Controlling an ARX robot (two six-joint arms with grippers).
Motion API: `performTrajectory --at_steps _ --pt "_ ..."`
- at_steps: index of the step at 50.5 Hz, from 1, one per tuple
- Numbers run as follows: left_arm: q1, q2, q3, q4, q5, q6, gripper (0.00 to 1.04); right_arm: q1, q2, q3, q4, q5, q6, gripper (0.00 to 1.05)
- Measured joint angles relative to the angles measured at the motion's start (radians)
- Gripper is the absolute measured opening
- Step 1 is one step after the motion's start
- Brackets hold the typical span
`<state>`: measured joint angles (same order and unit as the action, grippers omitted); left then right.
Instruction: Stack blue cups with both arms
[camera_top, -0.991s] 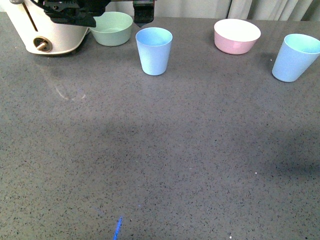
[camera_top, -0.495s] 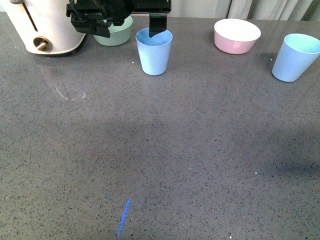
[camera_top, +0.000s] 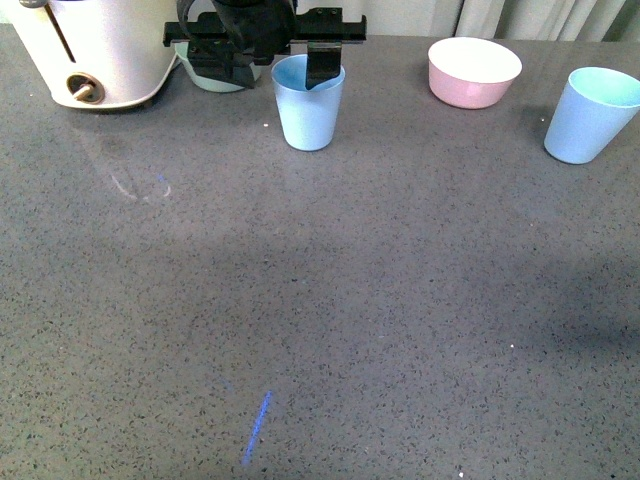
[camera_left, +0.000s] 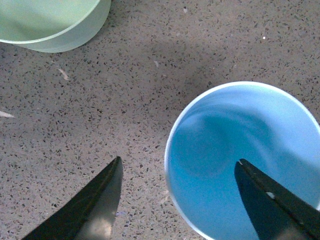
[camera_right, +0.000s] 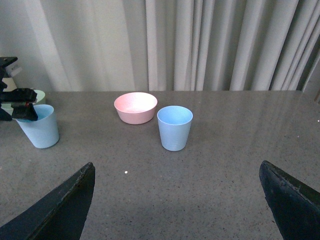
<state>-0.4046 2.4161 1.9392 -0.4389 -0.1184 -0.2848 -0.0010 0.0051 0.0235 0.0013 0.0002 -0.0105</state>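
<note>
One pale blue cup (camera_top: 308, 110) stands upright at the back of the grey table, left of centre. My left gripper (camera_top: 285, 62) is open at its rim. In the left wrist view the cup (camera_left: 235, 150) sits under the jaws. One finger (camera_left: 272, 197) is over its mouth and the other finger (camera_left: 95, 205) is over the table beside it, so the left gripper (camera_left: 179, 161) straddles the wall. The second blue cup (camera_top: 590, 115) stands upright at the far right. It also shows in the right wrist view (camera_right: 175, 127), well ahead of my open, empty right gripper (camera_right: 176, 167).
A pink bowl (camera_top: 473, 72) sits between the cups at the back. A green bowl (camera_left: 50, 25) stands close behind the left cup, mostly hidden in the front view. A white appliance (camera_top: 100, 55) fills the back left corner. Curtains hang behind the table.
My left gripper has moved right and down from beside the green bowl to the left cup, one finger now at its mouth. The cups and bowls have not moved.
</note>
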Motion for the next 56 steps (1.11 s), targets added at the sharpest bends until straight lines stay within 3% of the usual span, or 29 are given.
performTrajectory --at_steps 19,39,56 --pt "-0.014 0.024 0.055 -0.051 0.003 -0.008 0.02 0.000 0.000 0.000 0.000 0.000 0.000 0.96" --pt "-0.037 -0.023 0.002 -0.081 0.012 -0.032 0.02 0.000 0.000 0.000 0.000 0.000 0.000 0.96" --pt "-0.153 -0.214 -0.231 -0.039 0.061 -0.100 0.02 0.000 0.000 0.000 0.000 0.000 0.000 0.96"
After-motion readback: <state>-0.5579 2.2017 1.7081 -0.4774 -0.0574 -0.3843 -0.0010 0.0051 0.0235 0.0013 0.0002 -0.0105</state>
